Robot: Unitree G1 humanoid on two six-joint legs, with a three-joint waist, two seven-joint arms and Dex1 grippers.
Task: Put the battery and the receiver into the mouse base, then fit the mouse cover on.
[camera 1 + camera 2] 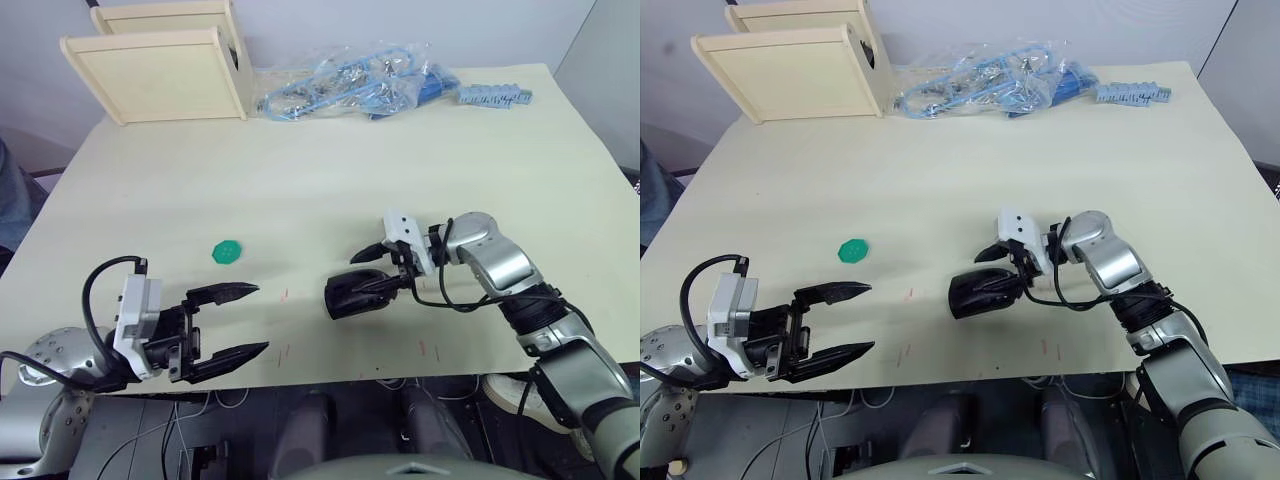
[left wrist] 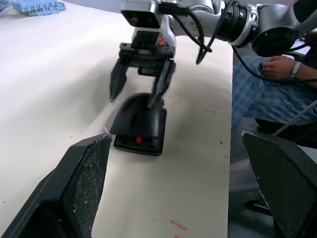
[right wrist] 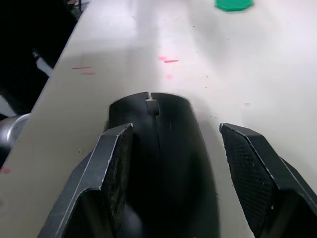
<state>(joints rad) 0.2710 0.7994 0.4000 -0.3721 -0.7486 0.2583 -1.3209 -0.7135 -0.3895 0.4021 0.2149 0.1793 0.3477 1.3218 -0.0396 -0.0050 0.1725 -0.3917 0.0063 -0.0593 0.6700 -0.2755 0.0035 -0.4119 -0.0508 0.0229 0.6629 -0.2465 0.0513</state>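
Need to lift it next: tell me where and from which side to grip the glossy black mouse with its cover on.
Grip the glossy black mouse across its two long flanks, coming from above. It lies flat on the cream table, and its smooth domed back offers no hold. The right gripper is open, one finger over it, the other beside it.

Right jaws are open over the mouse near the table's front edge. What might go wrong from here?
1. The mouse lies near the table's front edge; a nudge from the right gripper might slide it off.
2. One jaw is over the glossy cover, the other hangs beside it, so closing may skid off instead of gripping.
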